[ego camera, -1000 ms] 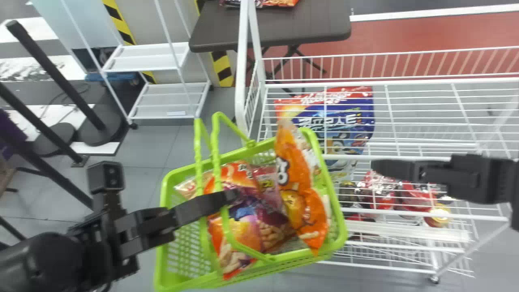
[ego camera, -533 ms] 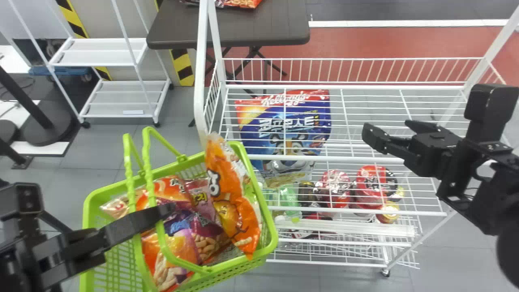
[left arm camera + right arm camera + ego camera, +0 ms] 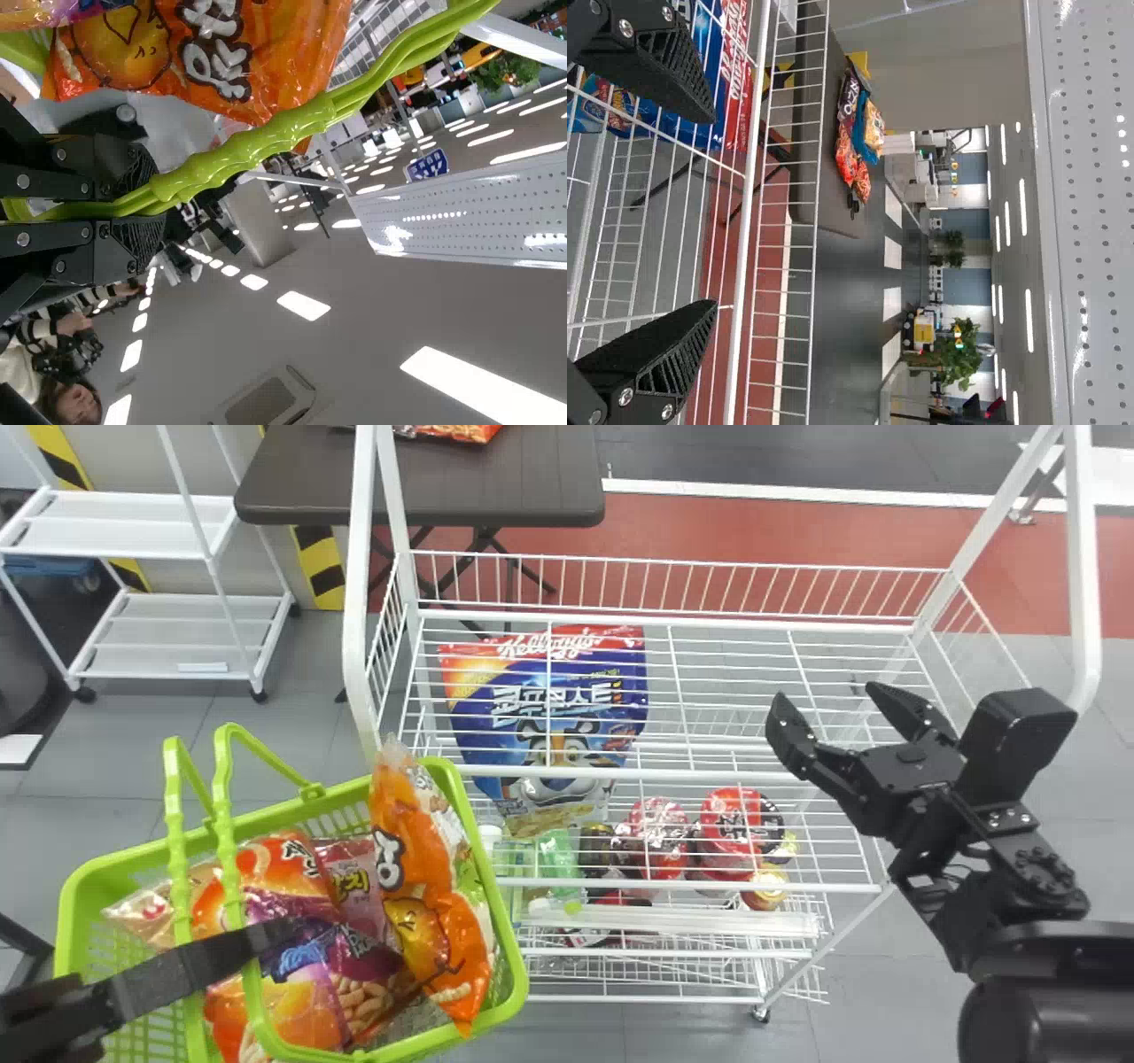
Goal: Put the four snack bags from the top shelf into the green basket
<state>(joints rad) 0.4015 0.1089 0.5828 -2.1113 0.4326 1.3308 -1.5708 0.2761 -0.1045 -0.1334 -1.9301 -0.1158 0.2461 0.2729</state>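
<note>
My left gripper [image 3: 275, 934] is shut on the two raised handles of the green basket [image 3: 483, 886]; the left wrist view shows the left gripper [image 3: 158, 202] closed around the light green handles [image 3: 257, 146]. Inside the basket lie several snack bags, among them an orange one [image 3: 421, 859] leaning up over the right rim, a red-orange one [image 3: 266, 872] and a pink one [image 3: 359, 877]. My right gripper [image 3: 826, 695] stands open over the right part of the rack's upper wire shelf [image 3: 726, 775], with nothing between its fingers. In the right wrist view the right gripper [image 3: 713, 212] is spread wide.
A blue cereal bag [image 3: 549, 700] shows through the upper shelf's wires, with red-lidded cups [image 3: 731, 824] lower down. White posts [image 3: 359, 602] frame the rack. A dark table [image 3: 496, 478] with bags on it and a small white cart [image 3: 177, 620] stand behind.
In the head view, the rack, basket and background have shifted left. The right gripper has turned and its fingers are still wide apart. The left gripper has kept its hold on the handles.
</note>
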